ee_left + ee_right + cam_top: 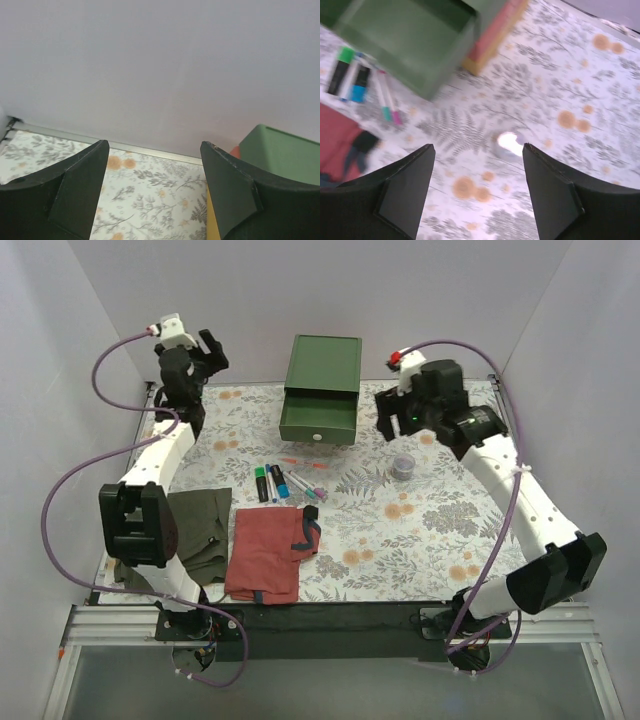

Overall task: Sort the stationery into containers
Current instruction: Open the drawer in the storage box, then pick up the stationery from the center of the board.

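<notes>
The left gripper (210,348) hangs at the far left corner with its jaws spread and nothing between them. Its wrist view looks through the open left gripper (154,150) at the back wall (160,60) and a corner of the green chest (282,150). The right gripper (400,418) is likewise released and empty, just right of the green chest (322,390). The roll (403,466) lies on the table (440,530) below it, a blur in the wrist view. The markers (270,482) and pens (305,480) lie together in front of the chest, untouched. Nearer the arm bases, the red cloth (265,555) and olive cloth (205,530) take up the left front. Bare floral surface spreads from the roll to the right edge.
</notes>
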`<state>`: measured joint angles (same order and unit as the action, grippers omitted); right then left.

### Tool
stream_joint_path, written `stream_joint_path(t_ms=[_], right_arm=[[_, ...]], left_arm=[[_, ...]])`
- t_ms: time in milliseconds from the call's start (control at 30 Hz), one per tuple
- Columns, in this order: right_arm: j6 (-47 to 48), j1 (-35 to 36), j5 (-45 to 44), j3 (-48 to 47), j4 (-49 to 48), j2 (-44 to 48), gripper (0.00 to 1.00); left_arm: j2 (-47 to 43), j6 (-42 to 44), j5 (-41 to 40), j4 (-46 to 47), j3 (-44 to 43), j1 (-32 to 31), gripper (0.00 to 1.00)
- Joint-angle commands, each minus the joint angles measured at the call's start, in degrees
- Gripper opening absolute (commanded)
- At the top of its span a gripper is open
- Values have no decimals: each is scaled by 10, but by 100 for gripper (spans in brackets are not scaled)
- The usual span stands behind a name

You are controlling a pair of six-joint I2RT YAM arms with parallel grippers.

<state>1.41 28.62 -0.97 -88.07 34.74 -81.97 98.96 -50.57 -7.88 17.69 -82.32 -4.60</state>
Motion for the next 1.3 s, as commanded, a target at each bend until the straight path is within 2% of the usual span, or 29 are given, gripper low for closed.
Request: stream_joint_path(t_ms=[0,33,67,133,267,567,867,1267], right_arm=[[234,-118,174,35,53,-5,81],[324,-138,213,57,74,-6,85],[360,-150,235,68,90,-7,86],[421,-167,270,90,116,-19,87],[468,-179,306,84,157,-70,88],[504,-190,273,65,106,-149,87],[497,-205,262,-42,92,-266,87],[533,-206,284,-20,96,-282,87]], left_arm=[[-59,-33,76,-86,36,76,75],[-62,-29,87,-89,53,85,76],[-66,-20,112,-96,56,93,77],[-61,12,99,-124,55,100,77],[-54,21,104,-155,56,100,77],[-38,19,143,-165,58,99,77],[-7,39,136,-174,29,93,77],[7,61,100,-190,23,73,77]])
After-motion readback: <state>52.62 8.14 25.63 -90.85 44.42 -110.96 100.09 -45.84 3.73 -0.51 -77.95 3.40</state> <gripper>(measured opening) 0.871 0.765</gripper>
